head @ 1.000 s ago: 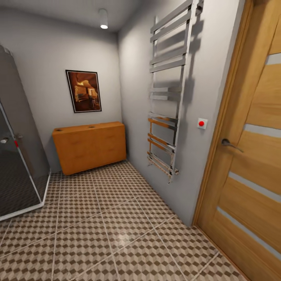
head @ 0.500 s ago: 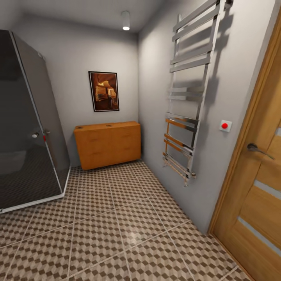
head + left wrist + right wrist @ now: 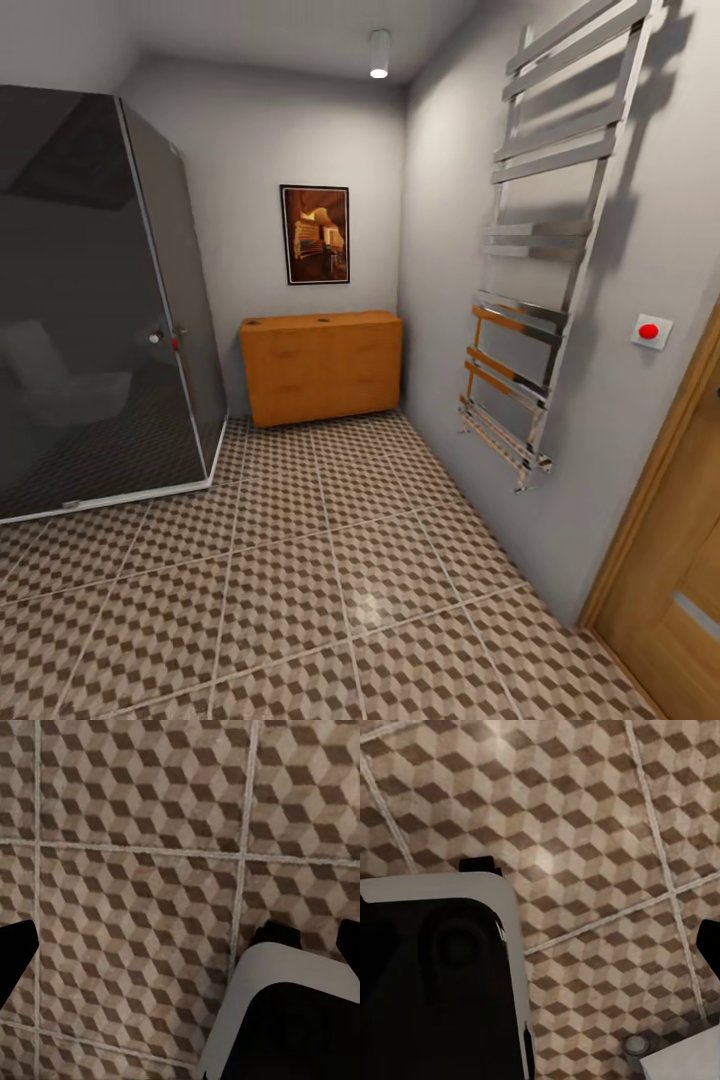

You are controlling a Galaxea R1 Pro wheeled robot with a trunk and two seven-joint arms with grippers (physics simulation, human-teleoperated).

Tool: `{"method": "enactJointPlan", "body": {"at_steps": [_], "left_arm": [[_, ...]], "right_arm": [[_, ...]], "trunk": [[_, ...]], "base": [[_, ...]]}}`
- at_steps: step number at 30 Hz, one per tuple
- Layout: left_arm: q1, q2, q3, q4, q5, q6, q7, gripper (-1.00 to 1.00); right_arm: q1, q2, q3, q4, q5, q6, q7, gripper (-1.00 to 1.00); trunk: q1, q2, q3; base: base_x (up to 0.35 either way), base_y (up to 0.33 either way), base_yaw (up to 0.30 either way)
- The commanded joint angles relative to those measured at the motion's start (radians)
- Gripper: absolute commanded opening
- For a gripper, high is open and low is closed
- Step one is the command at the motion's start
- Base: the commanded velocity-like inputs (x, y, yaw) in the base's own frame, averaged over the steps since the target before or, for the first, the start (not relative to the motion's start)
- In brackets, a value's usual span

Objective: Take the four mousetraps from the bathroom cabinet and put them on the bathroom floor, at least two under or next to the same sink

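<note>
The orange-brown cabinet (image 3: 322,366) stands against the far wall, in the corner across the bathroom floor (image 3: 300,580). Two small dark spots lie on its top, too small to tell what they are. I make out no mousetraps, and the sink is out of view. My left gripper (image 3: 180,952) hangs open over the cube-patterned tiles, its dark fingertips (image 3: 15,960) at opposite edges of the left wrist view, with nothing between them. My right gripper (image 3: 540,952) also hangs over the tiles; one fingertip (image 3: 709,945) shows at the picture's edge, and it holds nothing.
A dark glass shower cabin (image 3: 90,310) fills the left side. A chrome towel rail (image 3: 540,290) juts from the right wall, with a red button (image 3: 649,331) and a wooden door (image 3: 670,590) nearer me. My own white and black base (image 3: 292,1020) is close beside both grippers.
The whole picture has shifted: the camera has turned left. The cabinet now sits nearer the middle, more of the shower shows, and the door has slid almost out at right.
</note>
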Motion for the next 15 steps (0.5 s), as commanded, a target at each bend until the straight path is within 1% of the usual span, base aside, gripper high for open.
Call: {"method": "enactJointPlan", "body": {"at_steps": [1, 8, 15], "left_arm": [[-0.001, 0.0, 0.007, 0.001, 0.002, -0.004, 0.0, 1.0], [-0.001, -0.012, 0.007, 0.002, 0.002, -0.005, 0.0, 1.0], [-0.001, -0.017, 0.007, 0.002, 0.005, -0.003, 0.0, 1.0]], "right_arm": [[-0.001, 0.0, -0.006, 0.003, -0.002, -0.007, 0.0, 1.0], [-0.001, 0.005, -0.005, 0.002, -0.001, -0.005, 0.006, 1.0], [-0.001, 0.006, -0.005, 0.002, -0.001, -0.002, 0.007, 1.0]], "trunk": [[0.0, -0.001, -0.001], [0.0, -0.001, -0.001], [0.0, -0.001, -0.001]], "base": [[0.0, 0.0, 0.285], [0.0, 0.0, 0.285], [0.0, 0.0, 0.284]]}}
